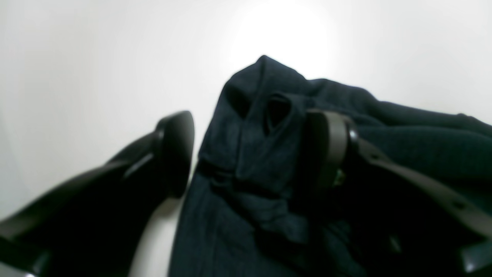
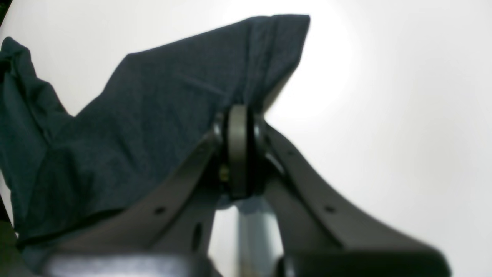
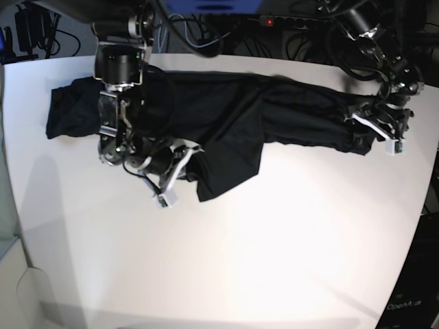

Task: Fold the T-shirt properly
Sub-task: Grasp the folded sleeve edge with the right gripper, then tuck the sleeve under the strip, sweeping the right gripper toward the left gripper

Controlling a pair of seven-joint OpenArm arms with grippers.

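We see the T-shirt stretched across the white surface. Our right gripper is clamped on its sleeve; our left gripper stands apart, straddling bunched fabric.

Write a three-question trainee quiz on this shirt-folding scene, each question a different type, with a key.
1. True or false: the right hand is shut on the fabric of the charcoal-black short-sleeved T-shirt.
2. Multiple choice: the left hand is (A) shut on a sleeve, (B) open, with one finger over the fabric and the other over the table, (C) out of view.
3. Fill in: the shirt lies on the round-edged ____ table.

Key: 1 true; 2 B; 3 white.
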